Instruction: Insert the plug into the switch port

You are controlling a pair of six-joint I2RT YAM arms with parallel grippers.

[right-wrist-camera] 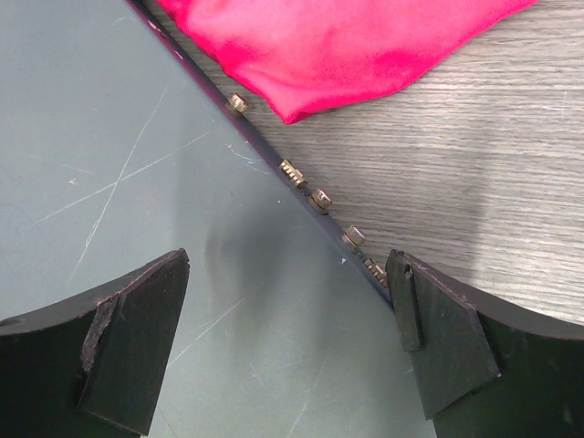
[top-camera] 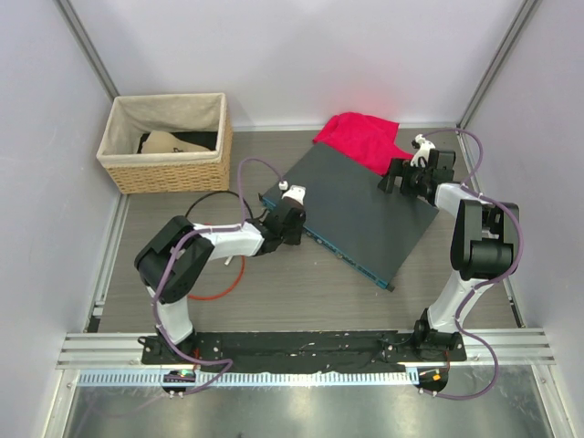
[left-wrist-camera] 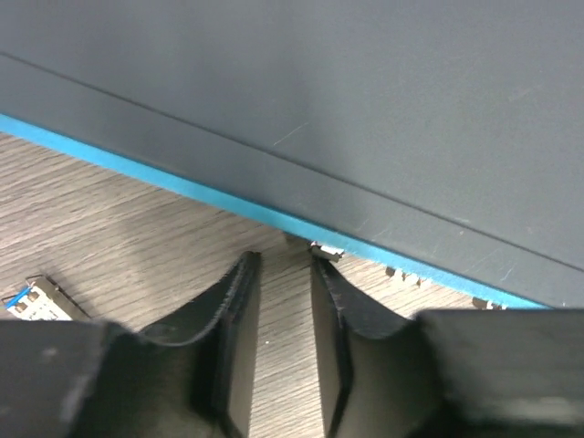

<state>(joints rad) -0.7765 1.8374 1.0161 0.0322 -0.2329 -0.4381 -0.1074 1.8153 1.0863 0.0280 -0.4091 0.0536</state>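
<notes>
We look down on a tabletop [top-camera: 301, 306] of grey wood-grain planks, the grain running from left to right. Plain pale walls [top-camera: 301, 55] close it in at the back and on both sides, and slim grey metal posts [top-camera: 87, 47] slant up from the two far corners. A woven basket [top-camera: 164, 172] with a pale liner stands in the far left corner, and a red cloth [top-camera: 358, 137] lies near the back wall. Along the near edge we see a ribbed aluminium rail [top-camera: 511, 345], then a strip of brushed metal [top-camera: 301, 411] with a bright glare. The light is soft and even, the shadows faint
</notes>
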